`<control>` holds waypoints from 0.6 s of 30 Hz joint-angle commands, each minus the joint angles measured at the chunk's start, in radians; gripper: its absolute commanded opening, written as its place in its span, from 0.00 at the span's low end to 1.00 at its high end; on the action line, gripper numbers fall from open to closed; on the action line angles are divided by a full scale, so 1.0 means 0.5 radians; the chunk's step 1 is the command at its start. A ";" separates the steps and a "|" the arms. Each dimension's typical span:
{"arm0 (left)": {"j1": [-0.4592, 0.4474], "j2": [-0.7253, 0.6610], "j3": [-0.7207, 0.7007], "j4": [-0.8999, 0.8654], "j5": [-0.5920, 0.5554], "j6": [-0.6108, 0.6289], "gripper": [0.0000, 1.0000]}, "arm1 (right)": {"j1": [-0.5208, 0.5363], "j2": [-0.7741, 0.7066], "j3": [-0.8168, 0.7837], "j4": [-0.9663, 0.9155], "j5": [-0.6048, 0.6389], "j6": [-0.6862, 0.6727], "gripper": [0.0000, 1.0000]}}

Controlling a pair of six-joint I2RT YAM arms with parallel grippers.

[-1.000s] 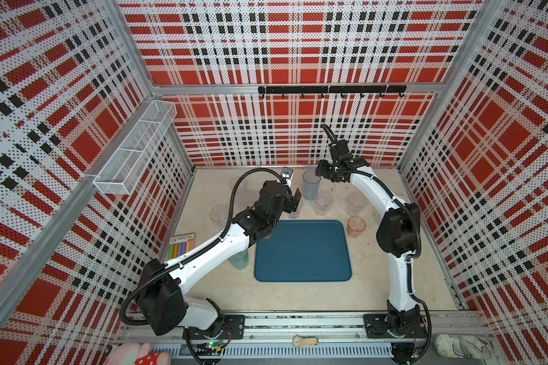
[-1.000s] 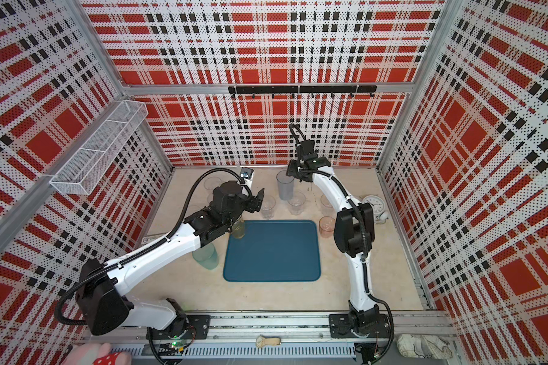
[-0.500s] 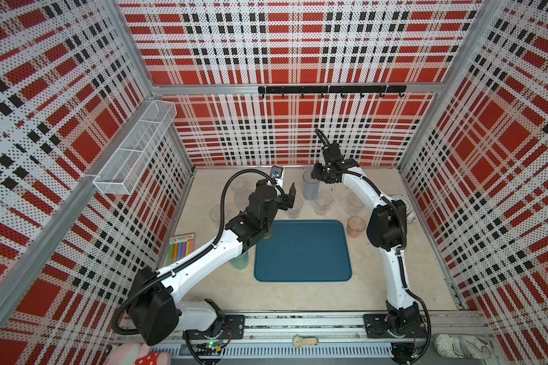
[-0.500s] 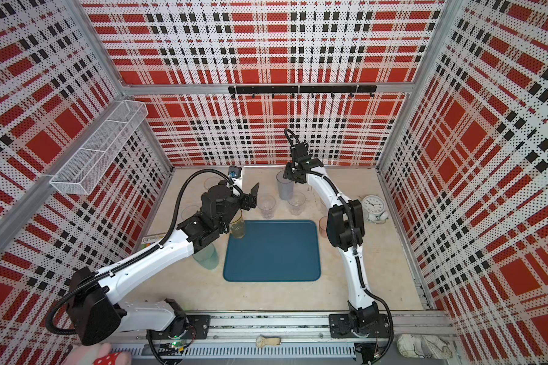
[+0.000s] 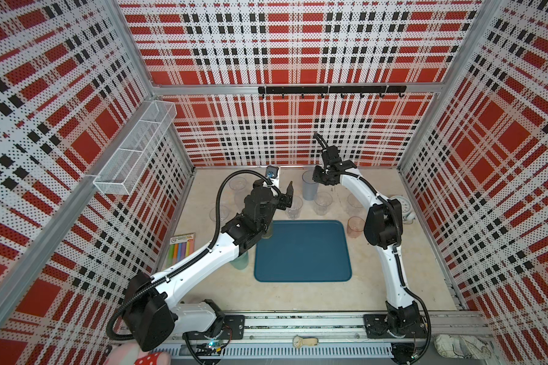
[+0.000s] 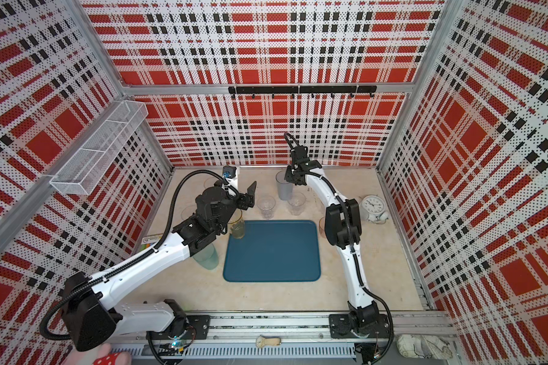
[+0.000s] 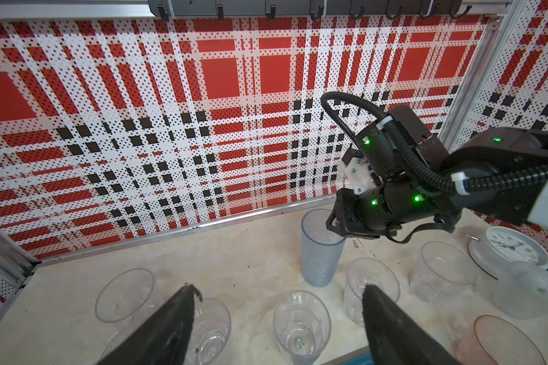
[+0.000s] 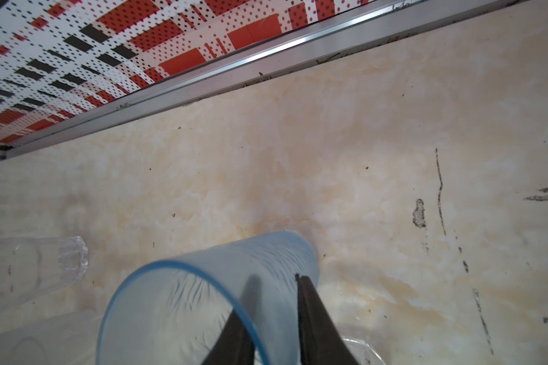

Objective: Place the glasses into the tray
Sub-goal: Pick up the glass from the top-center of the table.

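A mesh basket (image 5: 133,151) hung on the left wall. Below it, a pack of markers (image 5: 181,249) lay on the table (image 5: 298,297) near that wall.

Toward the far left corner stood several clear glasses (image 5: 237,183), all upright and a little apart from one another. The left hand (image 7: 278,287) hung in the air above that group. Its fingers (image 7: 171,325) were spread wide, with nothing between them.

A teal glass (image 6: 207,259) stood on the table just left of the tray (image 5: 302,252), partly under the left arm. An amber glass (image 6: 236,224) stood upright at the tray's far left corner. I could not tell whether its base was inside the rim or just beside it. The tray lay flat in the middle of the table.

Two more clear glasses stood side by side on the table just past the tray's far edge, and a third stood further right, behind the right arm. Beyond them, near the back wall, the blue glass (image 5: 309,189) stood upright on the table. The right hand (image 8: 276,281) was at its rim. One finger was inside the glass and the other outside, closing on the wall between them but not yet gripping it.

A pink glass (image 5: 355,226) stood just right of the tray's far right corner, beside the right arm's elbow. Further right, near the right wall, a white clock (image 5: 399,203) sat on the table.
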 commanded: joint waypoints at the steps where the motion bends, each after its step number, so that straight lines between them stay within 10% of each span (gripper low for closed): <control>1: 0.012 -0.027 -0.008 0.046 -0.026 -0.024 0.85 | -0.025 -0.021 -0.011 0.035 0.003 0.022 0.21; 18: 0.039 -0.014 0.040 -0.033 -0.022 -0.046 0.86 | -0.054 -0.371 -0.171 0.106 0.071 -0.094 0.07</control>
